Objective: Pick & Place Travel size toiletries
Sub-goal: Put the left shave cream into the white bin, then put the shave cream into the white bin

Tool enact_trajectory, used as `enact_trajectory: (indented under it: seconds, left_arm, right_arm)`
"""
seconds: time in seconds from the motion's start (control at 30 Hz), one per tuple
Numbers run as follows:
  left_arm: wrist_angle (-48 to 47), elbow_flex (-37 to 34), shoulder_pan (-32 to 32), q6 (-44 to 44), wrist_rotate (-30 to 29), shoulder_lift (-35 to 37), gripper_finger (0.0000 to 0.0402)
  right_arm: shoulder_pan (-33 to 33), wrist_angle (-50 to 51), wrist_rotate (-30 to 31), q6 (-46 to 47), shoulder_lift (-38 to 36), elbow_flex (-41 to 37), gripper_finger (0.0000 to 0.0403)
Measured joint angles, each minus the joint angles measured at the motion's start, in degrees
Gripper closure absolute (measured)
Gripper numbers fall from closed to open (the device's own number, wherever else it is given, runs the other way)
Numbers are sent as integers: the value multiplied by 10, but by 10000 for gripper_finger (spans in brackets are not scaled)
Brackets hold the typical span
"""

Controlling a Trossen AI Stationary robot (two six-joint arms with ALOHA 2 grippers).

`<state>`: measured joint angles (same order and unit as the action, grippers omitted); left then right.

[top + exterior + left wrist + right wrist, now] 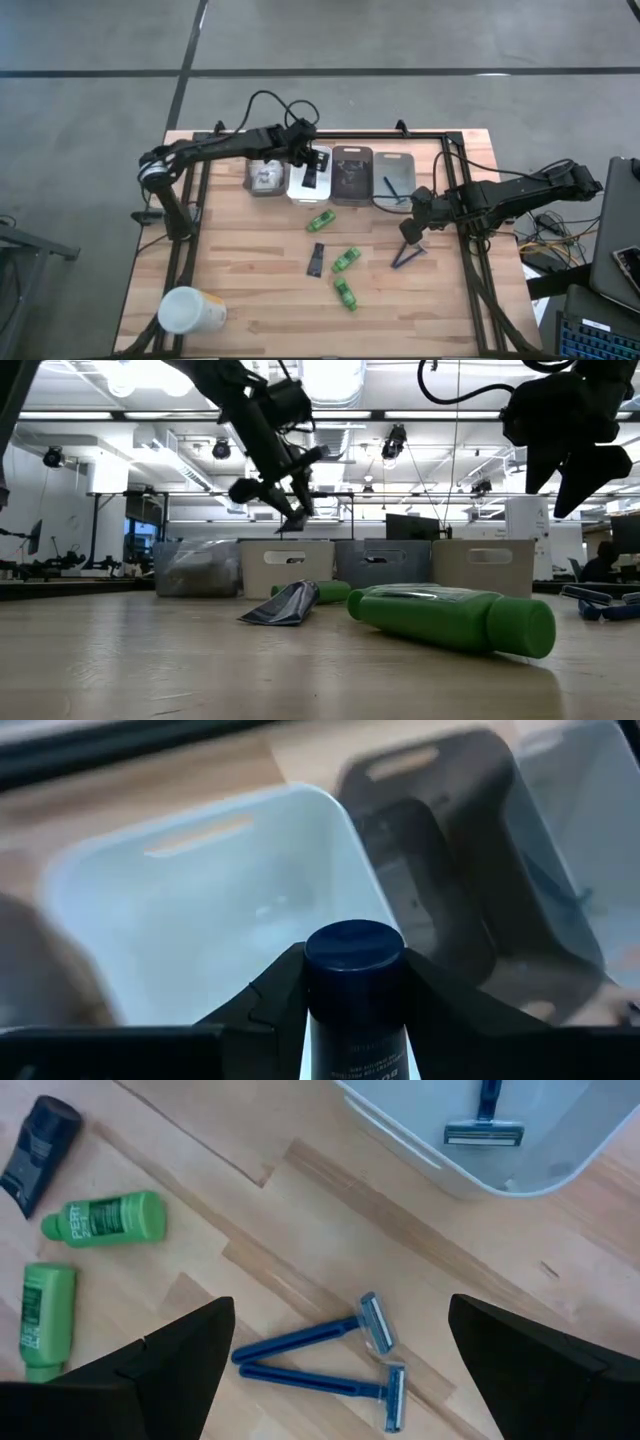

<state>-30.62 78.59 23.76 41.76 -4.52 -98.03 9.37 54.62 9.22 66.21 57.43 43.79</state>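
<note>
My left gripper (313,160) hangs over the white bin (300,188) at the table's far side, shut on a small black tube (355,982) with a round dark cap. My right gripper (413,226) is open and hovers above two blue razors (322,1365), which lie flat on the wood in a V. Three green tubes (346,260) and a black tube (316,258) lie flat mid-table. White packets sit in the leftmost bin (264,178). One razor (484,1120) lies in the rightmost bin (395,182). My left gripper pinches the black tube between its two fingers (262,1005), which sit on the sides of the cap (355,952). The tube is lifted clear over the white bin, cap end pointing up toward the wrist. The gripper comes slanting down from the table's left.
Four bins stand in a row along the far edge, the dark bin (352,175) third from the left. A big white-and-yellow cup (190,310) lies near the near-left corner. Black rails (470,260) run along the table's sides. Bare wood lies between cup and tubes.
</note>
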Motion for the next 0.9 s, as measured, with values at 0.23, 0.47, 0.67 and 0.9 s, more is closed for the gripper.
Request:
enact_trajectory:
  seconds: [0.23,0.47,0.67,0.9]
  left_arm:
    - [11,1,0,-9,9,-18,266]
    - [15,-1,2,-20,-36,-28,251]
    - [33,-1,2,-23,-42,-35,232]
    - [32,-1,2,-20,-44,-32,205]
  right_arm:
    - [0,0,0,9,0,0,39]
    - [0,-1,0,8,0,0,39]
    - [0,-2,0,7,0,0,39]
    - [0,-5,0,9,0,0,39]
